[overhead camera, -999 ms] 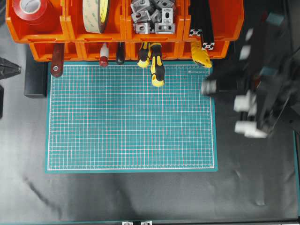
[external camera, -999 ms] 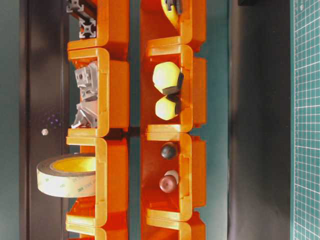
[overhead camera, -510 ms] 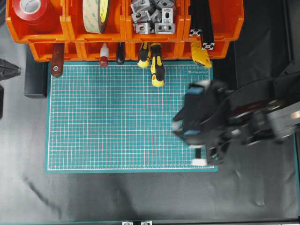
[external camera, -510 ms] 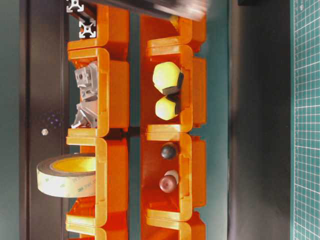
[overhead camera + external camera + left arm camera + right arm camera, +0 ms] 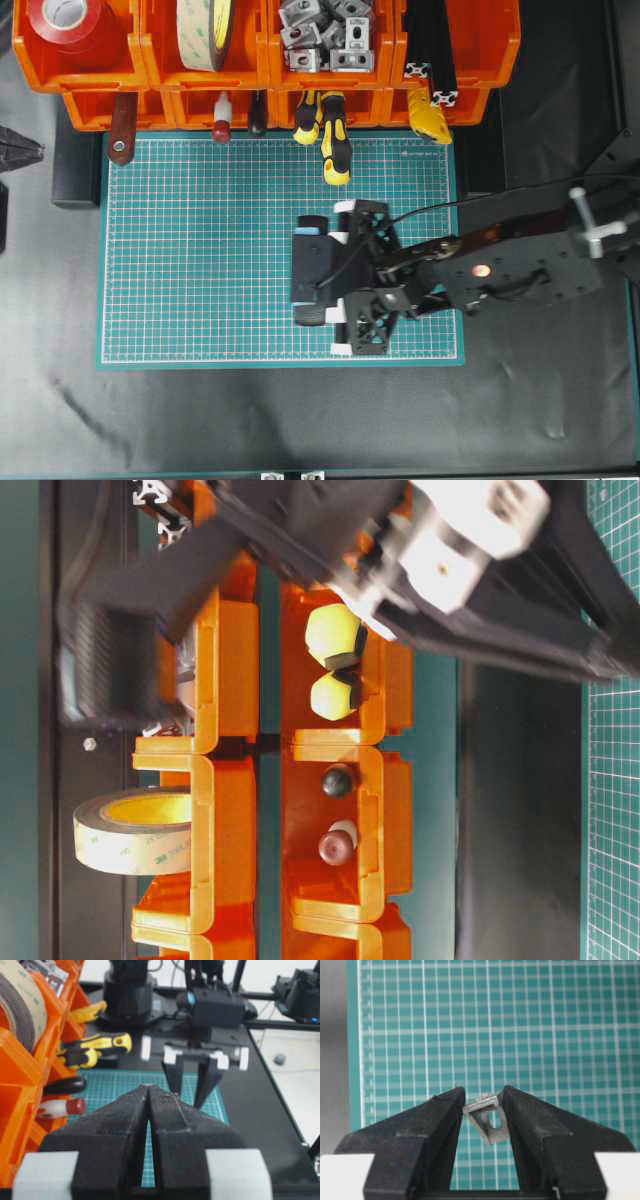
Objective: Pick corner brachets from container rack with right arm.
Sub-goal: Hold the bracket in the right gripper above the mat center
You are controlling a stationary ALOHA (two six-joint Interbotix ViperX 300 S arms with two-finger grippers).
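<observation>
Bracket out of the bin and over the mat

The right pincer (image 5: 481, 1105), clenched on one corner brachet (image 5: 487, 1117), has swung in from the surface's right edge to above the green mat (image 5: 200, 250) near its middle; the container rack (image 5: 150, 70) at the back edge keeps the rest, so release looks next.

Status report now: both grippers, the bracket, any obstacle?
Right gripper shut on one corner bracket, over the green mat. Left gripper shut, empty. Mat below shows nothing in the way.
</observation>
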